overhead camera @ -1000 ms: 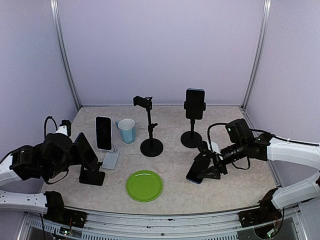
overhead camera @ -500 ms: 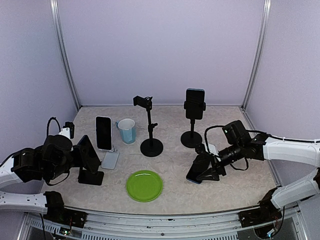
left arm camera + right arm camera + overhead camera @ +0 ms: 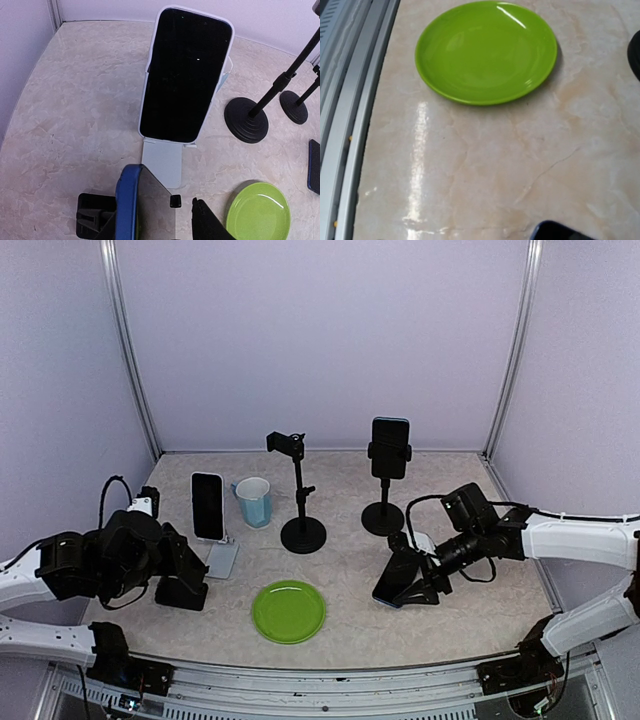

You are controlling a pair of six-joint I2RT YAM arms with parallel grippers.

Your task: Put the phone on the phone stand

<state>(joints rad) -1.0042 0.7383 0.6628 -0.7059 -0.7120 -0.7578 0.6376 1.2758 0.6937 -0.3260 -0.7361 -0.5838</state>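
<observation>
On the pale marbled table [image 3: 340,565], seen from above, clock positions taken from its centre:

1. Left arm, 8 o'clock. Left gripper [image 3: 180,562] is at the blue-cased phone [image 3: 131,205], which leans upright on the black stand [image 3: 92,214]. Jaws parted, and the one visible finger [image 3: 207,225] stands clear of the screen: grip released.
2. Right arm, 4 o'clock. Right gripper [image 3: 420,580] is low at the dark phone [image 3: 392,586] on the tabletop. Jaws set wide; whether they pinch the phone cannot be told.
3. Pole stand [image 3: 383,512], 1 o'clock, clamping a black phone [image 3: 390,445] upright.
4. Second pole stand [image 3: 302,530], 12 o'clock, with a small clamp head on top.
5. White-cased phone [image 3: 185,75] propped on a white stand [image 3: 161,167], 10 o'clock.
6. Green plate [image 3: 288,611], 6 o'clock.
7. Blue cup [image 3: 254,502], 11 o'clock, just beside the white-cased phone.
</observation>
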